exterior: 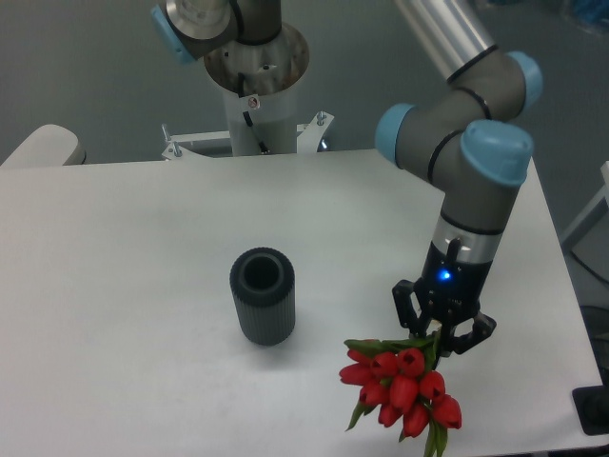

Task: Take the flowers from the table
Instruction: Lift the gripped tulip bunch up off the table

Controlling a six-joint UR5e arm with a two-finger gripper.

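Looking down at the table (pixel 114 267), we are seeing the gripper (pixel 442 335) pointing downward near the 4 o'clock part of the white top, with its dark fingers pinching the green stems of the flowers (pixel 400 381). The red tulip heads are clustering just below the gripper, toward 5 o'clock, and hanging close to the front edge of the table; we cannot tell for sure whether the blooms are touching the surface or hanging just above it. A few green leaves are sticking out to the left and downward from the bunch.

A small blue light is glowing on the wrist section just above the gripper. The arm (pixel 476 181), grey with light blue caps, is rising from the gripper toward 1 o'clock and leaving the picture at the top.

The vase (pixel 263 295), dark grey and ribbed, is standing upright around the middle of the table, to the left of the flowers and well apart from them, with its open mouth facing up.

At 12 o'clock, behind the table's far edge, the robot base (pixel 255 67) is sitting on a white column. We are noticing a small round sticker with red marking on that column, but it is too small for us to read.
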